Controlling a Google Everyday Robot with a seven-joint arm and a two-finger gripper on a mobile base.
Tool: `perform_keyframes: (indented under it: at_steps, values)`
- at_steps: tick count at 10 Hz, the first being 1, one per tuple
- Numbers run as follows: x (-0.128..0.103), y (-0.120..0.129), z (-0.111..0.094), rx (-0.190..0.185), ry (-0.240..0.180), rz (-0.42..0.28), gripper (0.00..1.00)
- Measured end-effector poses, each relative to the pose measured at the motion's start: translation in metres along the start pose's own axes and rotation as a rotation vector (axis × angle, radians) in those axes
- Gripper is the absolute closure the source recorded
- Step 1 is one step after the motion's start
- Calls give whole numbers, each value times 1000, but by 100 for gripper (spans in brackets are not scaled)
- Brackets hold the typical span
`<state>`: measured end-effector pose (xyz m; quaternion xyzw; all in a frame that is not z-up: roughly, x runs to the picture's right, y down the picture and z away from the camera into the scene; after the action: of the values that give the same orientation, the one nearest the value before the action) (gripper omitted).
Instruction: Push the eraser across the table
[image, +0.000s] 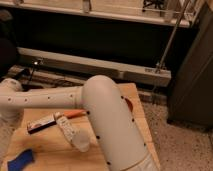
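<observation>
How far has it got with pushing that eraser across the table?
Nothing looks done: the eraser lies on the table's left half, beside the white marker. In hand: the arm reaches left above it, gripper out of view there. Left: the whole push.

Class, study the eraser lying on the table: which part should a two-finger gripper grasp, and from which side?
Likely best: grasp the eraser mid-length, across its narrow width, coming from above: it lies flat on the table, and the white marker crowds its right end. The gripper is out of view; the arm leaves at the left edge.
</observation>
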<state>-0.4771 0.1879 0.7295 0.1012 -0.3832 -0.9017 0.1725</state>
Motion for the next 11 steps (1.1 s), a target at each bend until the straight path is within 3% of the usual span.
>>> perform_keyframes:
  at_steps: [2,4,7,11]
  values:
    - [12,-2,18,-5,-11,-139,100]
    - [18,17,30,-54,-10,-229,100]
    - [6,50,42,-101,-27,-252,100]
    - [-11,64,57,-77,-45,-246,100]
